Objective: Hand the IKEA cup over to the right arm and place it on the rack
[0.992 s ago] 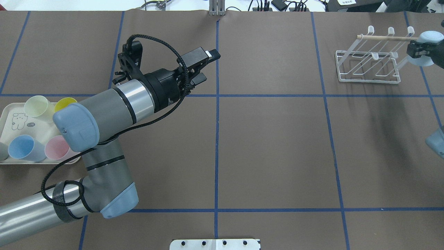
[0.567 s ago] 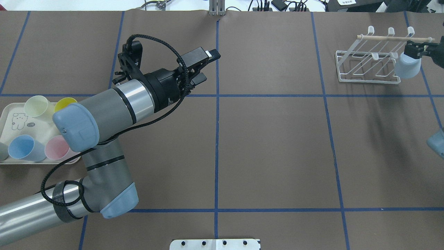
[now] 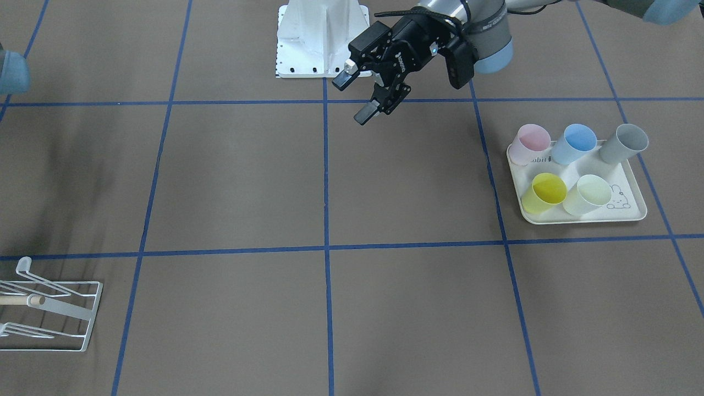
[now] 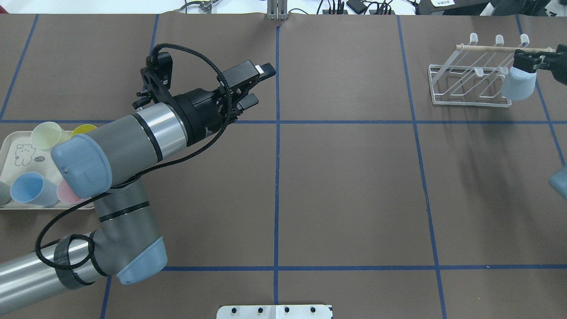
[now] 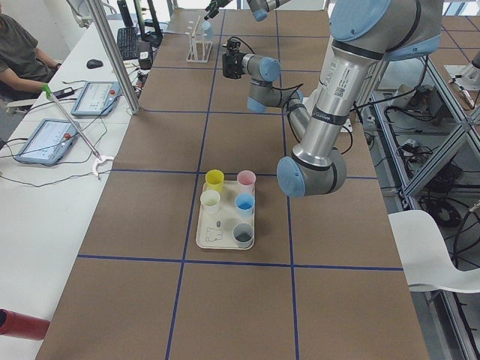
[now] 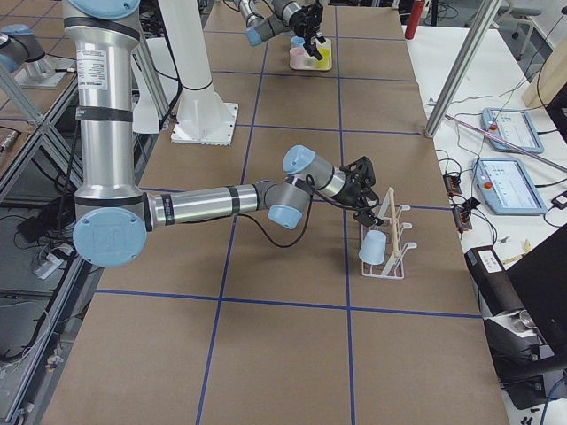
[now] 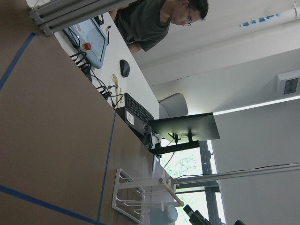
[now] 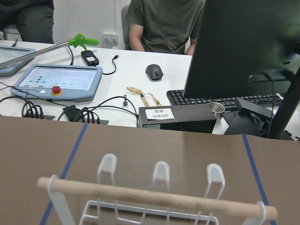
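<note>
The cup [image 4: 518, 85] hangs on the rack [image 4: 469, 104], just under the right gripper [image 4: 527, 62]. The tray [image 4: 17, 153] lies well left of the left gripper [image 4: 261, 85], nearer the robot.

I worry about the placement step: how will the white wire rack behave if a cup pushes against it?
Probably light: the rack is thin open wire plus one wooden dowel. It sits apparently loose on smooth brown paper, so a sideways push may slide it. Tipping seems less likely, since its flat base frame is broad.
</note>
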`<move>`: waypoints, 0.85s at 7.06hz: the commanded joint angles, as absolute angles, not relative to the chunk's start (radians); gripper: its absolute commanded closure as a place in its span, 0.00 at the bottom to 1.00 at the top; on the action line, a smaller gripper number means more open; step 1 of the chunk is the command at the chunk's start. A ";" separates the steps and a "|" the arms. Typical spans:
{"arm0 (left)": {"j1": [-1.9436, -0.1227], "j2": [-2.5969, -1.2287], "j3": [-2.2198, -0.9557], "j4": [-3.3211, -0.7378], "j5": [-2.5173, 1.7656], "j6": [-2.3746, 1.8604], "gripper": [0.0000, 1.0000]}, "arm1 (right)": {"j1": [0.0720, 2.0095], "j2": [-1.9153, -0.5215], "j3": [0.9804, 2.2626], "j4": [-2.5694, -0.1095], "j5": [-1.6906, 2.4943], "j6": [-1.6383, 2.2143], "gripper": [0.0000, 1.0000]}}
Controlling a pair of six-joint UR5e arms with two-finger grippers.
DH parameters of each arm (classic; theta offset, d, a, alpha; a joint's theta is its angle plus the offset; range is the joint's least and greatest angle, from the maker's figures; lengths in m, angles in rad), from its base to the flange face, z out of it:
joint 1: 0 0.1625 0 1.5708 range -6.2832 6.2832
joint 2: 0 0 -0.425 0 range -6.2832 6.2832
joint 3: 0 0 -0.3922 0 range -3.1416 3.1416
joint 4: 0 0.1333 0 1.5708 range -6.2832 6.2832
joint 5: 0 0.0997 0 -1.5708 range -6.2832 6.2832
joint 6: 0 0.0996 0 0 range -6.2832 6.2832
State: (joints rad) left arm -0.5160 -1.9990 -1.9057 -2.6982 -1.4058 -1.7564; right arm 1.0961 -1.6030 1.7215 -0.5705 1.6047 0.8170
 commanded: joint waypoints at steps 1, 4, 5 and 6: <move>-0.543 -1.934 -2.044 -2.535 -1.459 -1.641 0.01 | 1.100 -1.637 1.833 -0.586 1.718 0.923 0.01; -0.622 -1.846 -2.152 -2.311 -1.556 -1.392 0.01 | 1.095 -1.533 1.914 -0.643 1.863 1.247 0.01; -0.696 -1.803 -2.154 -2.275 -1.662 -1.303 0.01 | 1.095 -1.482 1.920 -0.635 1.914 1.394 0.01; -0.766 -1.760 -2.151 -2.238 -1.755 -1.188 0.00 | 1.094 -1.423 1.928 -0.637 1.933 1.517 0.01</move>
